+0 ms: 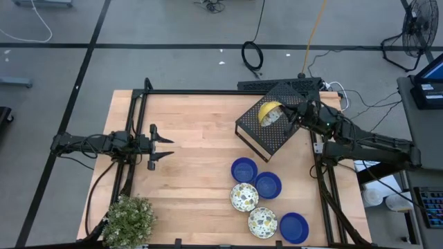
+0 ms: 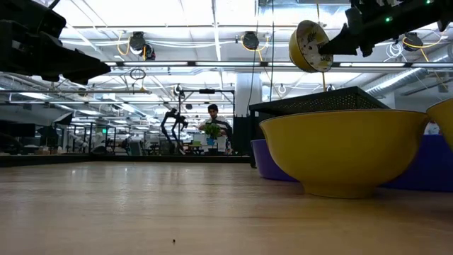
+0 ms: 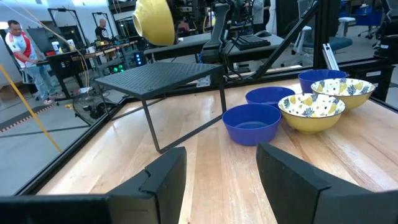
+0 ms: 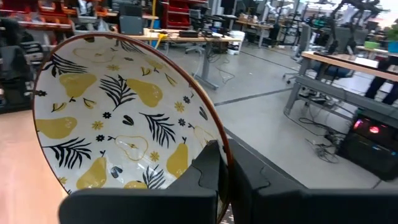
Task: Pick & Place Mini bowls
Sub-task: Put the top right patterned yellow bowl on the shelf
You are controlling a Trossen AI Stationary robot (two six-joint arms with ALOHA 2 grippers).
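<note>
Pale wooden table (image 1: 201, 152) fills the overhead view, with a leafy plant (image 1: 129, 220) at its near left corner. At the left, the left gripper (image 1: 168, 147) waits above bare wood with its fingers spread apart, holding nothing. Toward the right stands a black perforated box (image 1: 271, 119), tilted, and above it the right gripper (image 1: 288, 115) clenches the rim of a patterned bowl (image 1: 270, 112), lifted clear of the table. The right wrist view shows that bowl's inside: white with yellow pears and black leaves. The low view shows its yellow outside, raised above the box. Near the front right of the table five more bowls cluster: three blue bowls (image 1: 243, 169) and two patterned bowls (image 1: 244, 197). The left wrist view shows people standing in the room behind.
</note>
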